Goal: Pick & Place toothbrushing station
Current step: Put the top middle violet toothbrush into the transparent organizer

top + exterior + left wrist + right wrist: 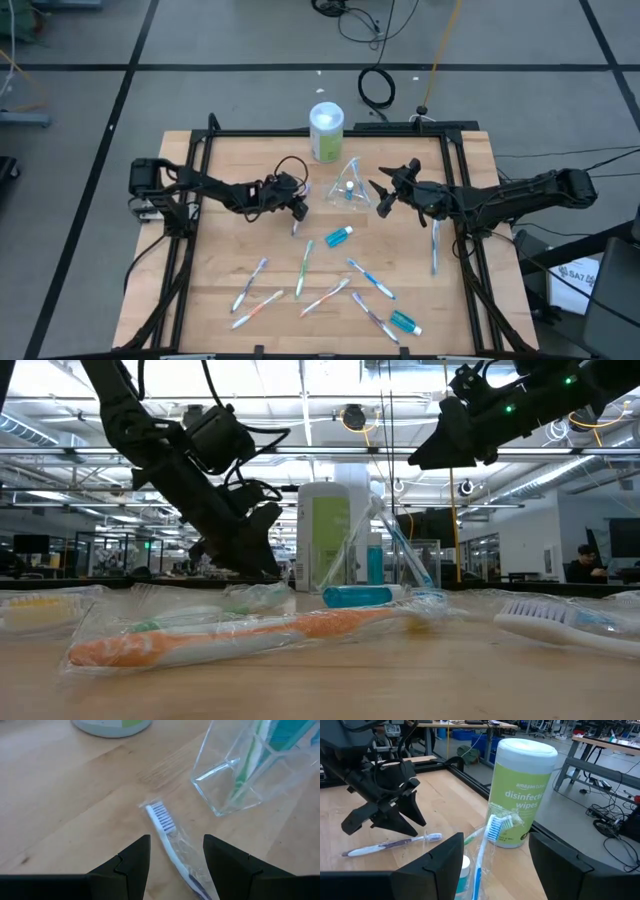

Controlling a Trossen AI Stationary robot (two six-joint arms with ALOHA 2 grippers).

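A white toothbrush in a clear wrapper (165, 831) lies flat on the wooden table (220, 250), left of a clear plastic holder (350, 185). The holder stands upright and has toothbrushes (487, 832) and a teal tube (374, 565) in it. My left gripper (175, 842) is open and low over the table (297, 210). Its fingers stand on either side of the wrapped toothbrush's neck without touching it. My right gripper (380, 197) is open and empty, raised above the table just right of the holder (440, 450).
A tall disinfecting-wipes canister (326, 130) stands behind the holder. Several wrapped toothbrushes (305, 265) and two teal tubes (339, 236) (404, 322) lie across the near half of the table. One toothbrush (435, 245) lies by the right frame rail.
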